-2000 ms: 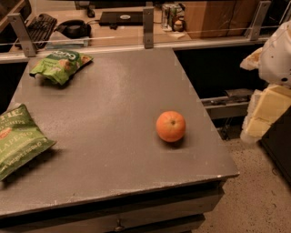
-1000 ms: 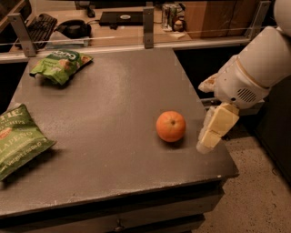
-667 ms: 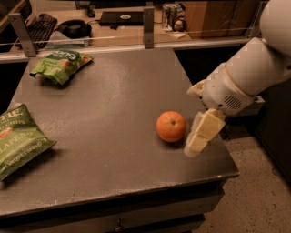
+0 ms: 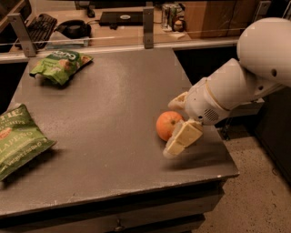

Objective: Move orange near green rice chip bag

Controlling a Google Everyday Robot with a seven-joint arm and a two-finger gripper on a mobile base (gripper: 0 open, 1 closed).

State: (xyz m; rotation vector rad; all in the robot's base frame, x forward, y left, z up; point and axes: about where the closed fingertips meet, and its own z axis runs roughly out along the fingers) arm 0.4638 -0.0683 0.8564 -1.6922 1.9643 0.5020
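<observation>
The gripper (image 4: 172, 129) holds its jaws open around the orange (image 4: 164, 124), probably firm but slippery-round; grip across its widest middle.

Office-like lab space: a black computer keyboard (image 4: 38, 23) and a brown cardboard box (image 4: 213, 12) are sitting behind a grey work table (image 4: 118, 91), where a cream robot gripper (image 4: 180, 121) is hovering near the right edge.

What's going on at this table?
The arm's gripper is at the orange, near the right edge of the table, fingers open on either side of it; contact unclear. The orange sits on the table, not lifted. The green rice chip bag lies at the far left corner, well apart. A jalapeno bag lies at the left edge.
</observation>
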